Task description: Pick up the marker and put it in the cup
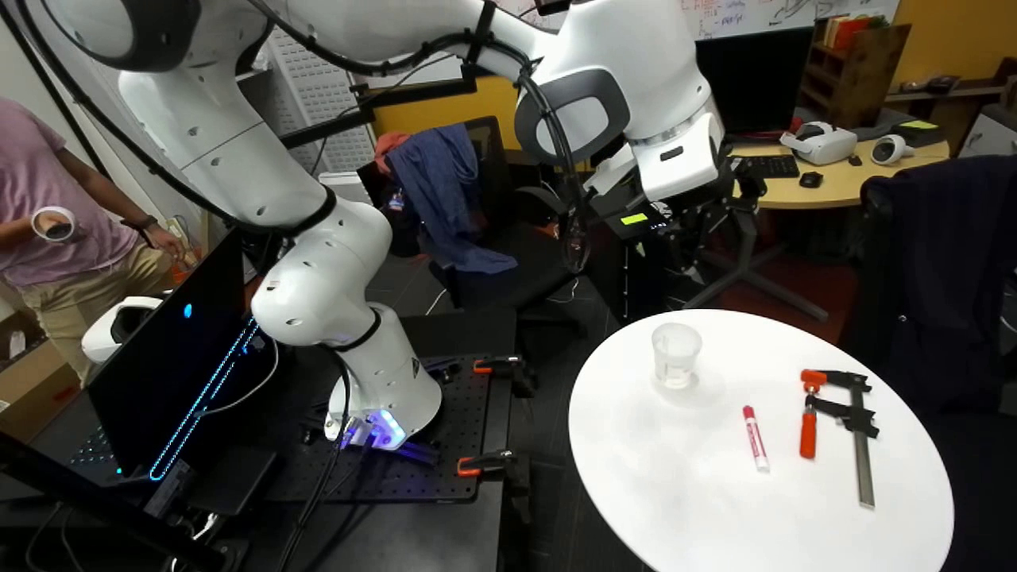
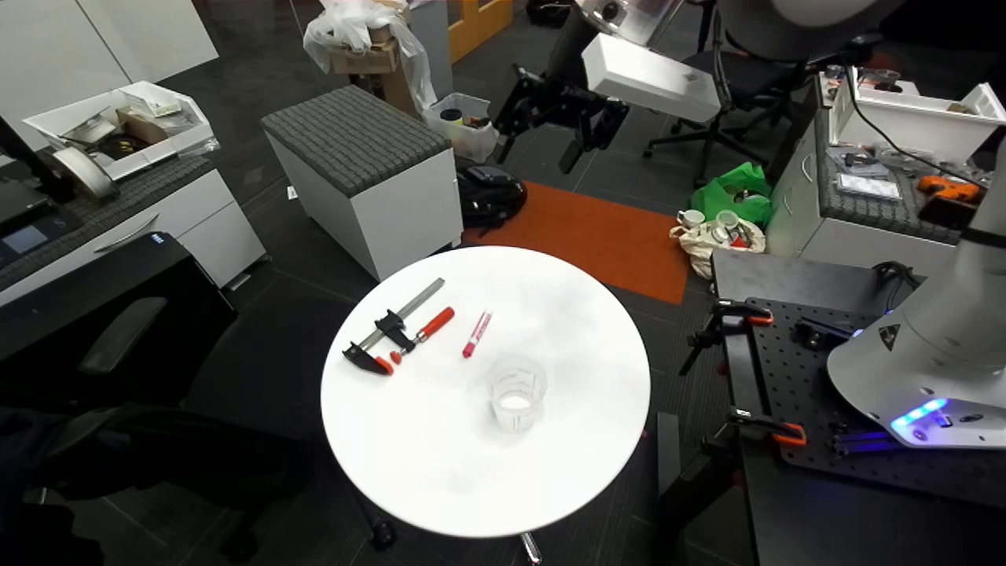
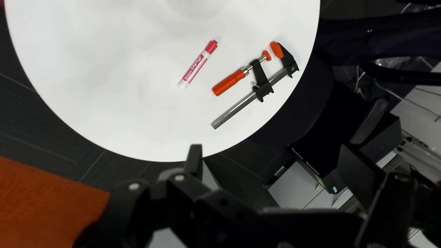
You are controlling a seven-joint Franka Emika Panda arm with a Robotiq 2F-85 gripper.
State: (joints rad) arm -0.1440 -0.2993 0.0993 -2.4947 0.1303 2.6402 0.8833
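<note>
Broadly, from large to small: a white robot arm (image 1: pixel 357 230) dominates the scene, mounted on a black bench (image 1: pixel 445 540) and stretched out high across the room. In an exterior view, a person (image 1: pixel 71 199) in a pink shirt and tan trousers stands to one side, holding a white-ringed controller (image 1: pixel 59 232). Apart from the bench is a round white table (image 1: pixel 659 477). Beyond the bench, a blue jacket (image 1: pixel 437 191) is draped over a dark office chair (image 1: pixel 508 282), and a black laptop (image 1: pixel 183 349), lid raised, stands between the person and the arm's base.

At the end of the arm, the black gripper (image 2: pixel 537 153) hangs higher than the table top, well apart from everything on it. Its two fingers are spread wide, with a broad gap between them.

On the table, a clamp (image 3: pixel 263 84) with a metal bar and a red handle lies flat near the rim. The cup (image 2: pixel 517 393), clear plastic, stands upright some way from the clamp, seen in both exterior views. Between these two, touching neither, lies the marker (image 3: pixel 198 64), on its side just beside the clamp's handle, its red cap toward the cup and its whitish end pointing away
</note>
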